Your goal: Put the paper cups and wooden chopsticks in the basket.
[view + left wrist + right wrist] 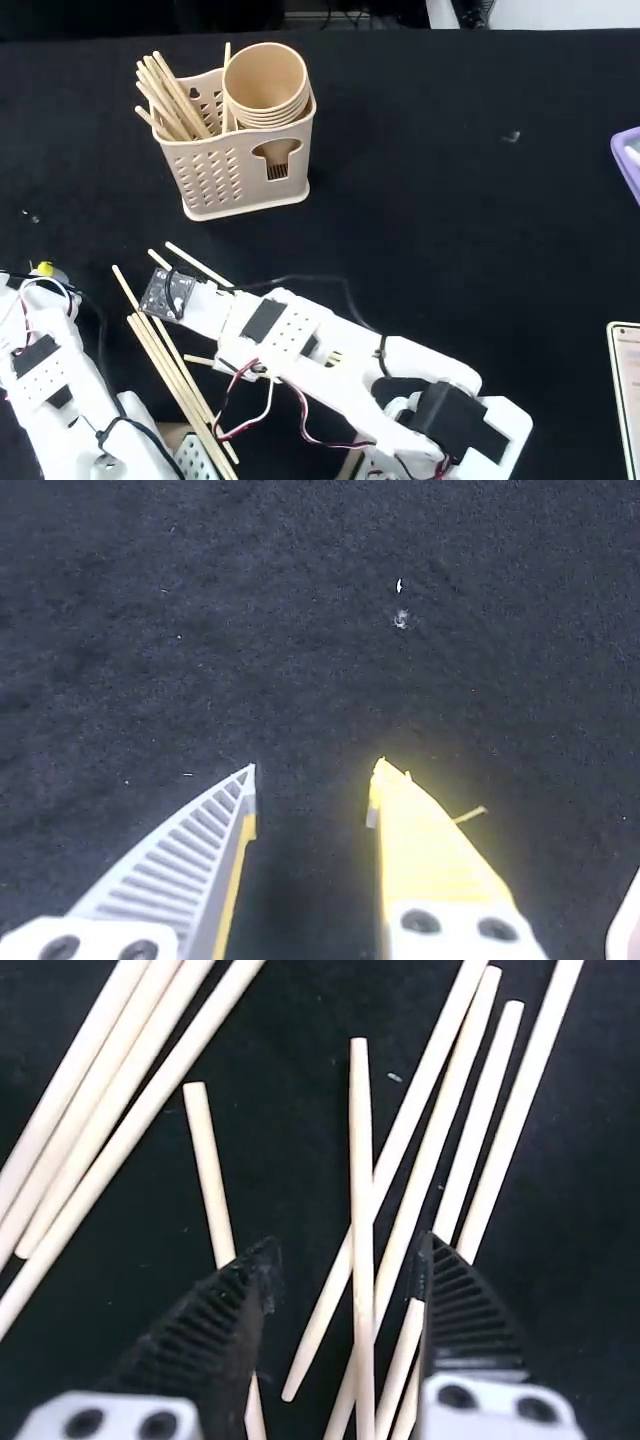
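A beige perforated basket (238,172) stands at the back left, with a stack of paper cups (265,82) and several wooden chopsticks (172,97) upright in it. More loose chopsticks (172,362) lie on the black cloth at the front left. My right arm (285,335) stretches over them. In the right wrist view my right gripper (348,1250) is open just above the loose chopsticks (360,1210), and a few of them run between its fingers. My left gripper (314,775) is open over bare black cloth at the front left corner, holding nothing.
A purple object (627,160) and a white flat object (626,385) sit at the right edge. Red, white and black cables (262,400) hang off the right arm. The left arm's base (45,375) stands close beside the loose chopsticks.
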`<action>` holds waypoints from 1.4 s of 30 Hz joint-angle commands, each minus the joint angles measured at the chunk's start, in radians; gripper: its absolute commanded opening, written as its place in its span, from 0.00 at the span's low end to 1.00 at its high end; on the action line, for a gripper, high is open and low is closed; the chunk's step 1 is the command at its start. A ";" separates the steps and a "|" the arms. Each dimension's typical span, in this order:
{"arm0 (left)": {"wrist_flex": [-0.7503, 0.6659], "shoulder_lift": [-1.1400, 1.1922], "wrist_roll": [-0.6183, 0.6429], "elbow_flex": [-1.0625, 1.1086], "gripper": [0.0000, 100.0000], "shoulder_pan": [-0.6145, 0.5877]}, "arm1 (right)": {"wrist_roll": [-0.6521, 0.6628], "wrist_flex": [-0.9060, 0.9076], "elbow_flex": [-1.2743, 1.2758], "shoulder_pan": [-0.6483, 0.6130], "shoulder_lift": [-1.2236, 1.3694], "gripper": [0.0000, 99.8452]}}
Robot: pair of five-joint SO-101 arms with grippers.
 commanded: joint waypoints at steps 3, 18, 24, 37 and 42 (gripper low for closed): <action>-0.017 -0.018 0.006 -0.081 0.19 -0.001 | 0.012 -0.023 -0.001 -0.014 -0.005 0.22; -0.017 -0.018 0.005 -0.077 0.19 -0.002 | 0.012 -0.058 0.005 0.060 0.019 0.22; -0.017 -0.018 0.003 -0.077 0.19 -0.002 | 0.046 -0.028 -0.067 0.060 0.147 0.21; -0.017 -0.018 0.003 -0.079 0.19 -0.002 | 0.002 0.032 -0.038 0.066 -0.062 0.01; -0.017 -0.018 0.003 -0.079 0.19 -0.002 | 0.000 0.031 -0.013 0.066 -0.116 0.01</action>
